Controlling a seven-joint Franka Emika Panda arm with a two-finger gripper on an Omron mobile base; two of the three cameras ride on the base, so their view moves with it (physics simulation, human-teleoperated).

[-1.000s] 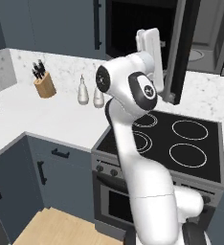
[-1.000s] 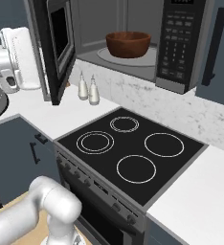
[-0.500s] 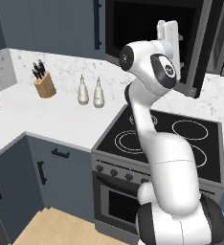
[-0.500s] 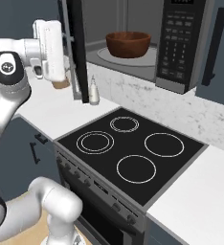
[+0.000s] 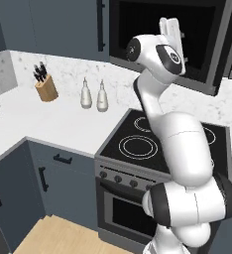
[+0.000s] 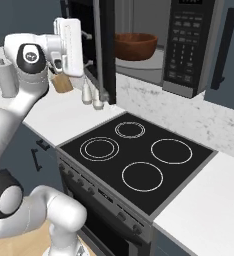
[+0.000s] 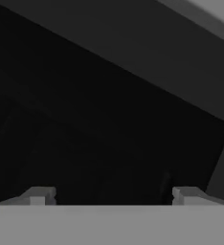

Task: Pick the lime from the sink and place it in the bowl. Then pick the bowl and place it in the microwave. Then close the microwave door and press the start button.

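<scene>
Item: wide grey-framed microwave door with black glass (image 6: 105,47), swung nearer closed than a second ago as the empty, wide-open two-finger gripper (image 7: 113,195) presses its window; dark brown wooden bowl (image 6: 134,45) inside at upper centre; start button pending.

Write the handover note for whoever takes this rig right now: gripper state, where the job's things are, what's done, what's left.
Gripper: jaws wide apart, holding nothing, facing the black glass of the microwave door at close range.
Bowl: on the tray inside the microwave. The lime cannot be made out from here.
Door: swung out, not shut; the hand is at its outer face.
Done: bowl placed in the microwave.
Left: push the door closed, then press start on the control strip.
</scene>
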